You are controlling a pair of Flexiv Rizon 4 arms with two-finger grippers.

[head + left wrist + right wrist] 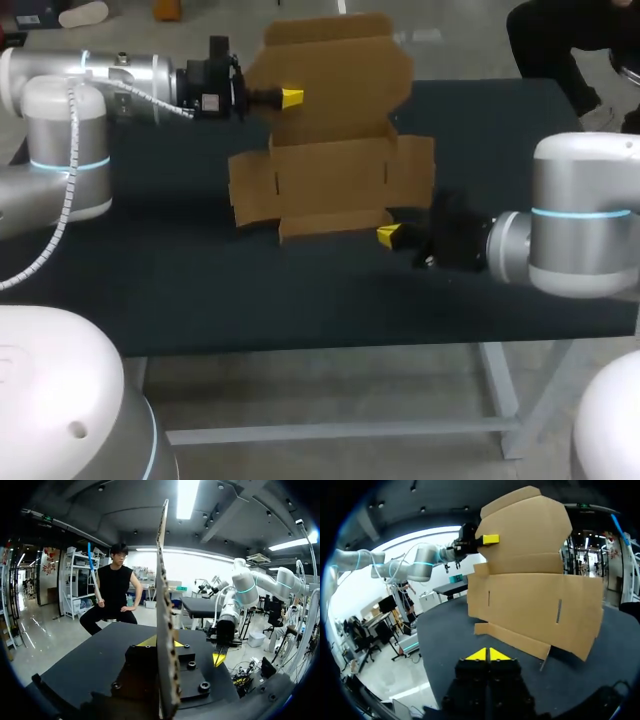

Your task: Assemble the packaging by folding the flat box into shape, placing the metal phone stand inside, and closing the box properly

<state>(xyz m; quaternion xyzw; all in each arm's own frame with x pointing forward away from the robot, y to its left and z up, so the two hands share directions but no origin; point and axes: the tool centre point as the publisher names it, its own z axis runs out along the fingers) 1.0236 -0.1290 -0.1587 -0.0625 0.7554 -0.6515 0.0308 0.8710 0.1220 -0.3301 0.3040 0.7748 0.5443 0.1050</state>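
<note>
The flat brown cardboard box (330,140) stands upright over the dark table, unfolded, its flaps spread. My left gripper (290,97) is shut on its upper part. In the left wrist view the sheet (162,605) runs edge-on between the left gripper's (164,641) yellow tips. My right gripper (388,236) is shut and holds nothing, low by the box's lower right corner. In the right wrist view the right gripper (487,654) sits just short of the box's (535,595) bottom flap. The left fingertip (490,539) shows against the top panel. No metal phone stand is in view.
The dark tabletop (200,290) stretches wide in front of and to the left of the box. From the left wrist view my right gripper (218,658) is beyond the sheet, pointing nearly level, tipped a little down.
</note>
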